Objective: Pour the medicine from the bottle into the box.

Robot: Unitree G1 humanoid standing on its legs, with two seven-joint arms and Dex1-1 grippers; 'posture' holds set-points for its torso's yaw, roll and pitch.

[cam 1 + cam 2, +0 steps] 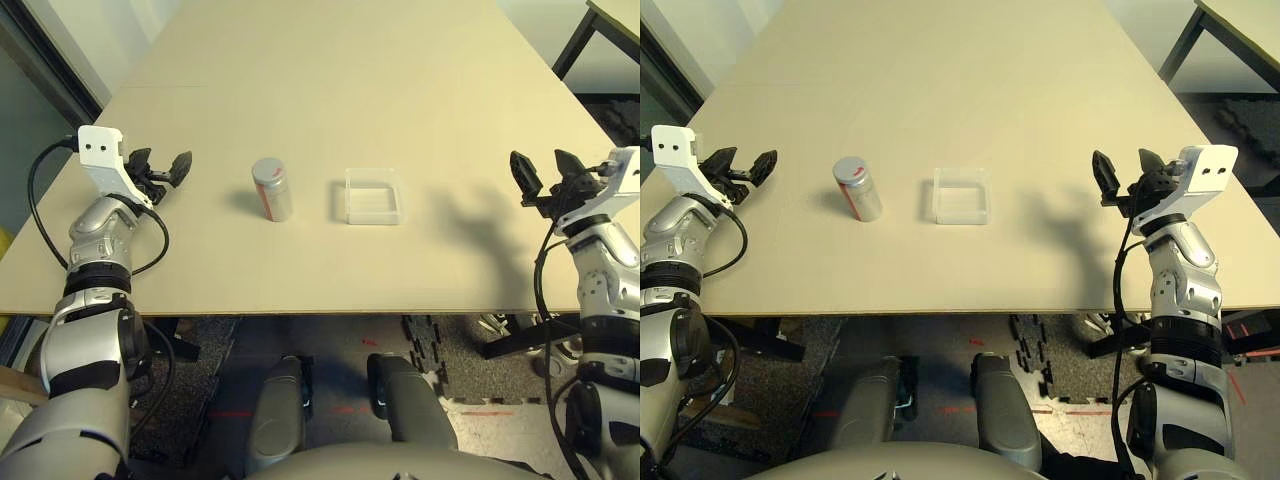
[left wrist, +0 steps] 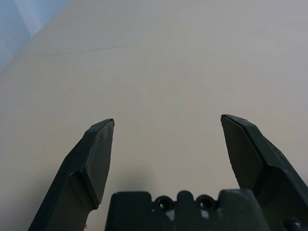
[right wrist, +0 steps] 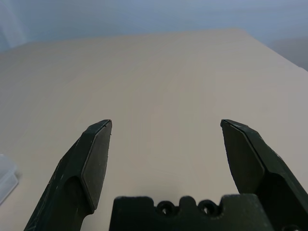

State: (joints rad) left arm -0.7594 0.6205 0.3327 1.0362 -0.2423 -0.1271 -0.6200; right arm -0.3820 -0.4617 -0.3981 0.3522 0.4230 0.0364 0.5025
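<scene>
Right, so the silver-grey bottle (image 1: 272,190) with its red label stripe and round flat grey cap (image 1: 268,168) stands upright on the counter (image 1: 300,270), toward its near edge and left of the middle. Just to its right sits the clear plastic box (image 1: 373,200), shallow and square, the two near each other but not touching. Nothing lies between them.

Over on the left, the left claw (image 2: 167,118) is spread wide, with nothing between its black fingers, a little way to the left of the bottle. The right claw (image 3: 166,120) is just as wide and just as bare, well apart from the box on its right side, and its arm throws a soft shadow (image 1: 485,230) across the counter between them. Black cables (image 1: 540,290) loop along both silver forearms.

Past the counter, at the far right, I can see the corner of another table (image 1: 618,15) with a dark leg. Dark matting (image 1: 470,345) covers some of the floor below the near edge.
</scene>
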